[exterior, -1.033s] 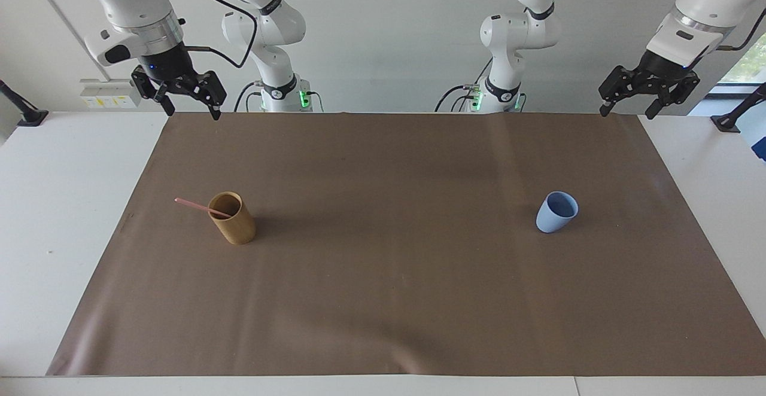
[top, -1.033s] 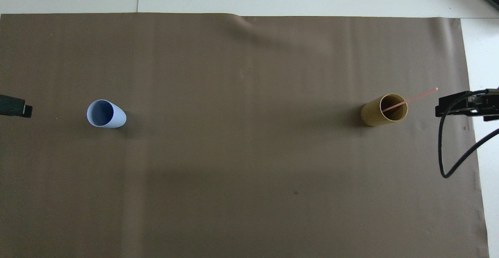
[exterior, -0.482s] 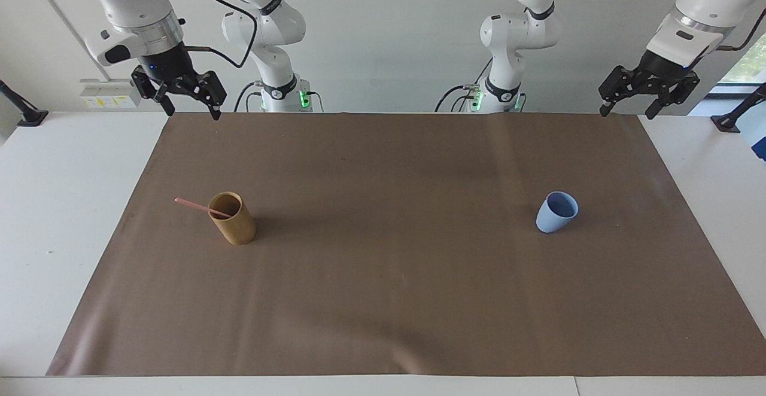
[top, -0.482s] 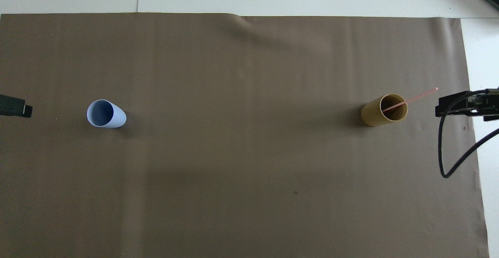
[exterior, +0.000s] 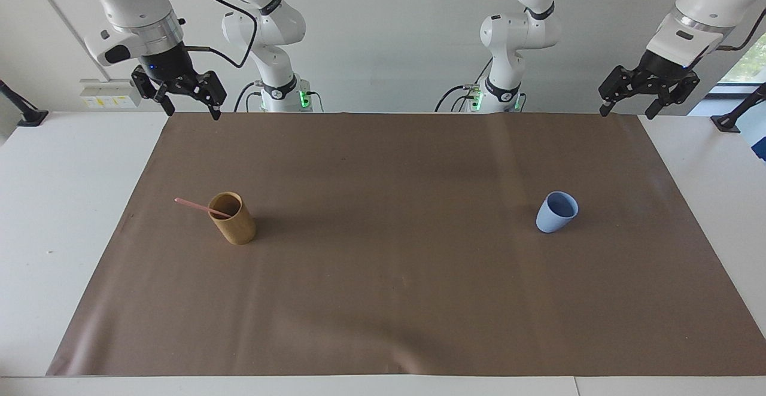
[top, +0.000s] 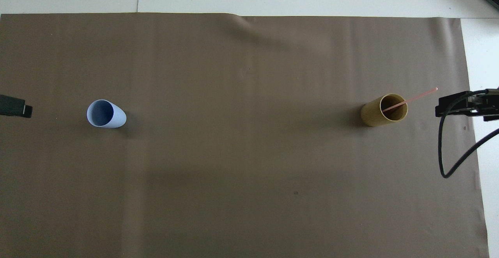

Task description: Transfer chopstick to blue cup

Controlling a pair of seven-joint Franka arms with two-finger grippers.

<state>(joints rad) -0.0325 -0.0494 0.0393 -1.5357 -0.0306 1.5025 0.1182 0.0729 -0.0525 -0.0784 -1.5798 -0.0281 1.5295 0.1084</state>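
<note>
Chopstick [exterior: 196, 205] sits in tan cup [exterior: 233, 218], lower end inside, upper end leaning out over the rim toward the right arm's end of the table. Overhead shows the same: chopstick [top: 410, 100] slants out of tan cup [top: 384, 110] mouth. Blue cup [exterior: 557, 212] stands empty, well apart, toward the left arm's end of the mat [exterior: 383, 300]; in overhead, blue cup [top: 106, 113] shows a bare interior. Both cups upright on the mat, about equally far from the robots.

Right gripper [exterior: 188, 110] hangs raised over the mat's corner nearest the robots at its own end, fingers spread, nothing between them. Left gripper [exterior: 626, 109] hangs raised over the matching corner at its end, fingers also spread and empty. In overhead only bits of each show at the frame edges: right gripper [top: 456, 104] just beside the chopstick's tip as seen from above, but the facing view puts it well up and apart; left gripper [top: 15, 106] at the edge beside the blue cup's end.

Change over the last second: essentially none. Chopstick, both cups and right gripper sit where they were; left gripper has shifted only a hair. Both arms wait.

Judgement: task not started. Chopstick not yet grasped. Right arm is the likely one to pick, being on the tan cup's end; a long carry or handover to the blue cup follows. Risks: thin stick slipping, tipping the tan cup on pull-out.
</note>
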